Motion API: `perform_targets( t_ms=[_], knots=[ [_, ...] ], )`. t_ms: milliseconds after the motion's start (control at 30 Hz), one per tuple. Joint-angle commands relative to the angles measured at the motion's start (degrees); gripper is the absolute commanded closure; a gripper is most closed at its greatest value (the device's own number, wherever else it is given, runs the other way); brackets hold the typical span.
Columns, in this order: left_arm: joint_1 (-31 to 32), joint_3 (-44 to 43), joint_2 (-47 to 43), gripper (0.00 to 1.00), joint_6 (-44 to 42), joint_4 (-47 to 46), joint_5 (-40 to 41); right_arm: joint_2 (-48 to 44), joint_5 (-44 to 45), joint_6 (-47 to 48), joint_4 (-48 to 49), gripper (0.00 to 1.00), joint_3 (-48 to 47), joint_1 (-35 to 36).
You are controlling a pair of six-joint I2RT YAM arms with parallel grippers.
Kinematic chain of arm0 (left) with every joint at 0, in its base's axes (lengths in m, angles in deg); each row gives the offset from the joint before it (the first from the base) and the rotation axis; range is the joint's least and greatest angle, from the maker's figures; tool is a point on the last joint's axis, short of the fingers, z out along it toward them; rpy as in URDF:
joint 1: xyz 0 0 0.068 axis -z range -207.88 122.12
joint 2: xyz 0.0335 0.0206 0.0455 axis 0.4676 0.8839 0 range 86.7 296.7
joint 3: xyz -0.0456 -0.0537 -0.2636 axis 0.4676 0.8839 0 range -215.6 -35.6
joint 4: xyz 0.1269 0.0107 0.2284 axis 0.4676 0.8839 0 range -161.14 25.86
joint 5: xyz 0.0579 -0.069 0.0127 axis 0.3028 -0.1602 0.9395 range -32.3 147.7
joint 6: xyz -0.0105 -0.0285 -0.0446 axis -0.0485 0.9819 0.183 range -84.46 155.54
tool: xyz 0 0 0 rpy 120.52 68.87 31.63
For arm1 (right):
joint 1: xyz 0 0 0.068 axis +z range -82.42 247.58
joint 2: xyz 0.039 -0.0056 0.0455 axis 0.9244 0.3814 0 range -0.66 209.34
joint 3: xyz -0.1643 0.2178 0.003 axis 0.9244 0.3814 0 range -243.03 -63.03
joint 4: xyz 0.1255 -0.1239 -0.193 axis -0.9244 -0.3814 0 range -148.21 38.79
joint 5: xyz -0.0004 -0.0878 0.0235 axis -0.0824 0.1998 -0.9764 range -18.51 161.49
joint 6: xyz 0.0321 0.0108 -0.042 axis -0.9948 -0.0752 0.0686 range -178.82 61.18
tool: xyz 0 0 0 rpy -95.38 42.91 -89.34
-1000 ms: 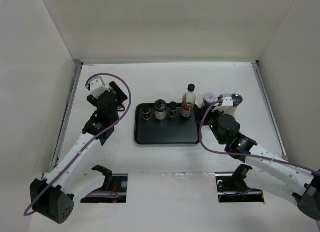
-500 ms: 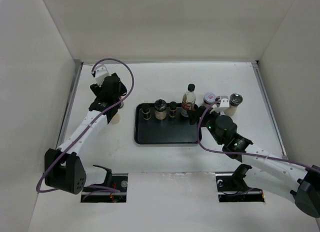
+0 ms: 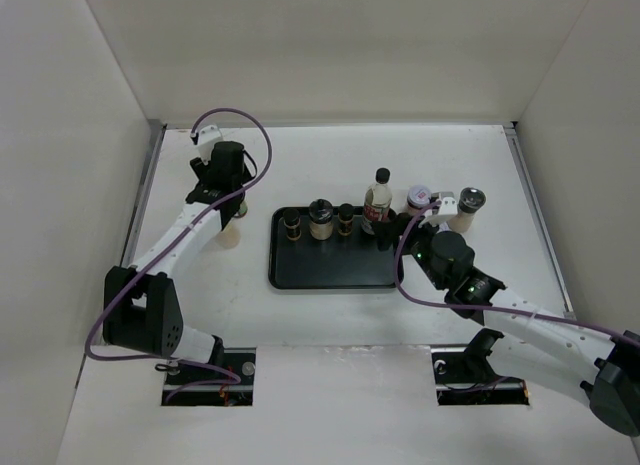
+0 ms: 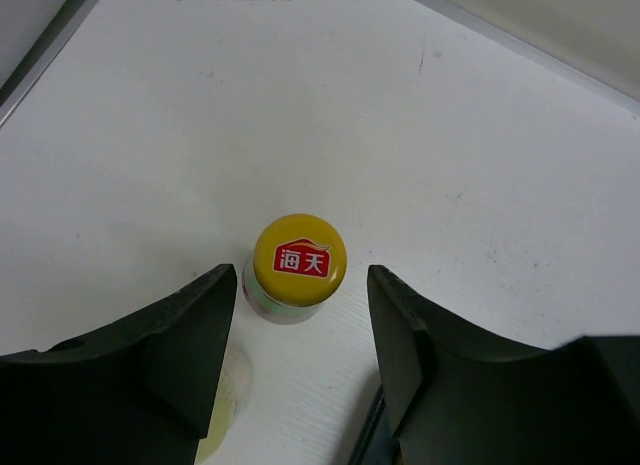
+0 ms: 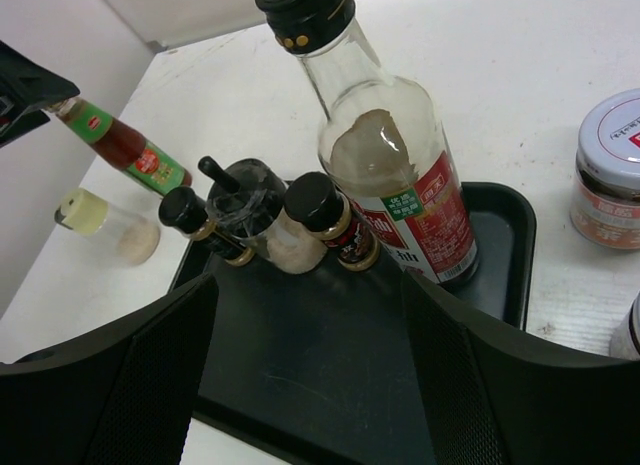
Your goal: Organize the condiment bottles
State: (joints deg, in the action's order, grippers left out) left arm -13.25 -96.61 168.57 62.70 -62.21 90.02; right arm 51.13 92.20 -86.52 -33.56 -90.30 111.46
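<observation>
We identify this place as a robotics lab test cell. Plain white panels (image 3: pixel 330 55) box in a white table (image 3: pixel 300 170) on three sides. The left arm (image 3: pixel 175 247) and right arm (image 3: pixel 530 325) are bolted at its near edge, with purple cables (image 3: pixel 235 111) looped along them.

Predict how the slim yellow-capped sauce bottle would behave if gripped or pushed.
Standing tall on a narrow base, the slim yellow-capped sauce bottle would probably tip if pushed high up. Dark sauce seems to fill it into the neck, so it is likely heavy for its size. Its smooth round body might slip.
</observation>
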Motion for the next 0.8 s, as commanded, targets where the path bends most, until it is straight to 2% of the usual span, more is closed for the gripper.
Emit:
perform_targets(
  t_ms=[0,133,433,633,767],
  knots=[
    [-1.0,-2.4,-0.7,0.48,-1.1,-3.0,0.3,0.0,-1.5,-0.9,3.8,0.22,-0.5,-0.1],
    [-1.8,-2.5,-0.1,0.54,-0.9,-3.0,-0.2,0.6,-1.5,-1.0,3.8,0.22,-0.6,-0.1],
    [-1.6,-3.2,-0.4,0.75,-0.7,-3.0,-0.2,1.5,-1.5,-1.0,4.0,0.22,-0.7,-0.1],
    [0.3,-2.4,-8.0,0.77,-1.4,-7.5,2.7,2.6,-1.5,-0.9,4.3,0.22,-1.0,-0.1],
    [1.8,-5.1,-11.1,0.77,-2.5,-7.5,3.1,3.1,-1.5,-0.9,4.3,0.23,-1.1,-0.1]
  ],
)
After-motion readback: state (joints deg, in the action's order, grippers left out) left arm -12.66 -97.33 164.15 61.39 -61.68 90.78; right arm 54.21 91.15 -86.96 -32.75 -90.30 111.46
